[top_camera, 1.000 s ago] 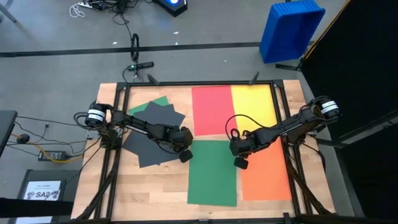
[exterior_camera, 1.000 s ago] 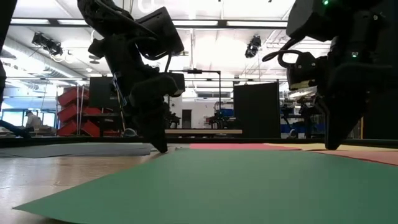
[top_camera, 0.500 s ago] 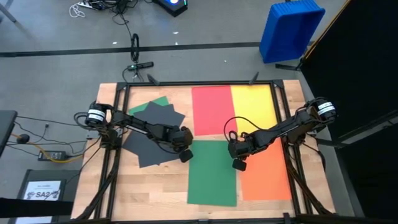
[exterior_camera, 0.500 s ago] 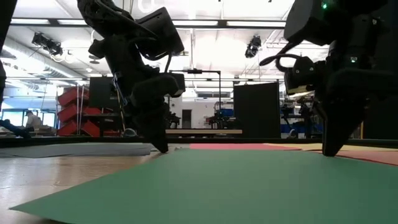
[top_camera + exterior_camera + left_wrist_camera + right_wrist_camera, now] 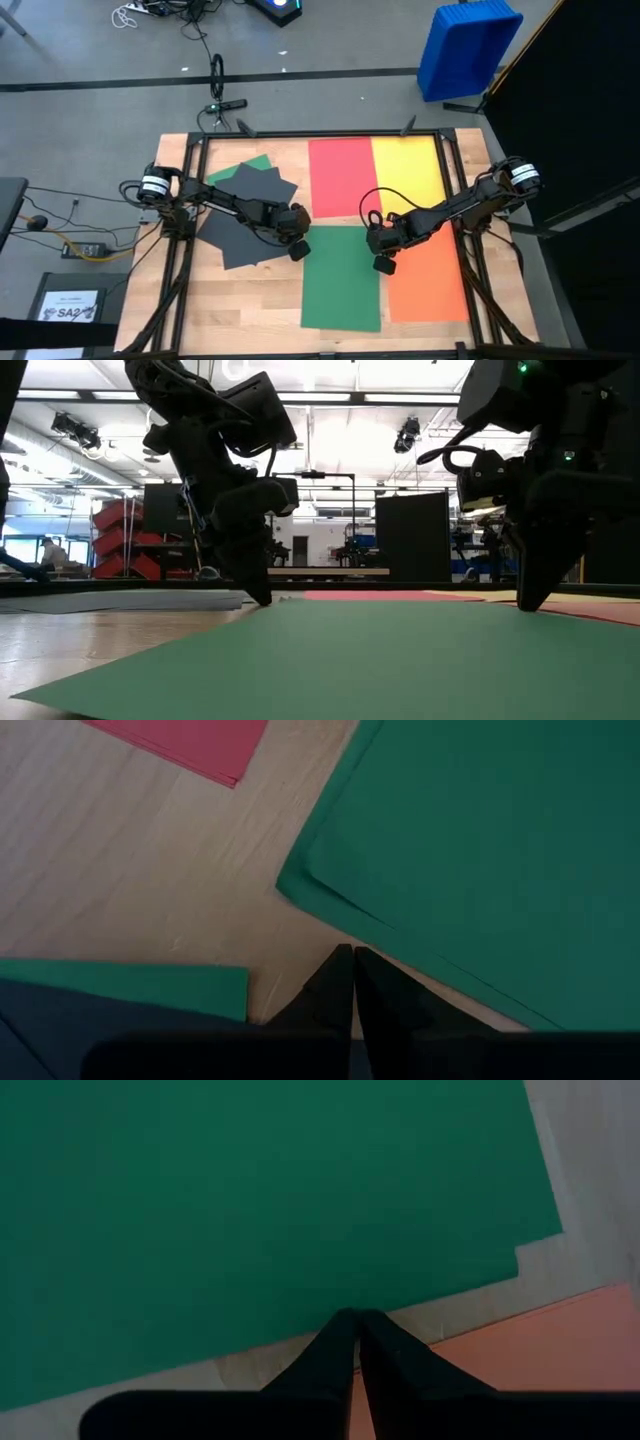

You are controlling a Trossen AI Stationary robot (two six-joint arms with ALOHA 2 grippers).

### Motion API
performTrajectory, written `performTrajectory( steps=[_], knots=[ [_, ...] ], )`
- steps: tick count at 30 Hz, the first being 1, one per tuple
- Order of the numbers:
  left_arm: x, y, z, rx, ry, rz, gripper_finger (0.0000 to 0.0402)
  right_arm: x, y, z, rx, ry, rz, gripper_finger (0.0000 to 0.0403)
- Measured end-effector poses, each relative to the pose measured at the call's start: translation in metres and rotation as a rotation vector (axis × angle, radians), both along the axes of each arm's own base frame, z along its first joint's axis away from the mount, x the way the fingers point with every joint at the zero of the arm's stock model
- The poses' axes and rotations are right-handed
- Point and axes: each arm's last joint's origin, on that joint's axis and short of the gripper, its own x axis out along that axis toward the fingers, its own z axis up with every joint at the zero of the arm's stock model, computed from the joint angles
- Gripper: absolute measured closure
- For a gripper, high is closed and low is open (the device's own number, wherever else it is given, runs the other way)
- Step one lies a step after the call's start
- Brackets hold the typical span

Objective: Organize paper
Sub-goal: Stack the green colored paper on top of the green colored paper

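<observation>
A green stack of paper [image 5: 340, 290] lies flat at the table's near middle, with its sheets slightly offset [image 5: 480, 840]. An orange stack [image 5: 428, 280] lies to its right. Red [image 5: 340, 177] and yellow [image 5: 408, 170] stacks lie at the far side. Loose dark grey sheets [image 5: 245, 215] lie askew on a green sheet [image 5: 255, 163] at the left. My left gripper [image 5: 298, 250] is shut at the green stack's left edge. My right gripper [image 5: 383, 264] is shut at its right edge, in the gap before the orange stack. My left gripper sets its shut fingertips [image 5: 345, 960] against the green stack's left edge [image 5: 325, 925], near the far left corner. It slants down from the table's left. The stack lies flat on the table. My right gripper sets its shut fingertips [image 5: 350, 1322] against the green stack's right edge [image 5: 300, 1335], in the far half. It slants steeply down from the right, over the bare wood strip beside the orange stack [image 5: 520, 1350]. The stack lies flat.
Dark frame rails [image 5: 190, 250] run along the table's left, right and far sides. A blue bin [image 5: 468, 45] stands on the floor beyond the far right corner. A small white printed sheet [image 5: 70, 305] lies off the table at the near left. Bare wood shows near the front edge.
</observation>
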Motion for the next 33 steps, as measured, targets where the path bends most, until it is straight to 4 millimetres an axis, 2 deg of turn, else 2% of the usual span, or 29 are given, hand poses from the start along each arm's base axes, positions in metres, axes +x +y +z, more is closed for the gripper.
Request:
performTrajectory(
  steps=[33],
  knots=[
    [0.0014,0.0,0.0002,0.001,-0.015,0.001,0.0402,0.0065,-0.0075,0.0004,-0.01,-0.047,-0.012,0.0403]
  ],
)
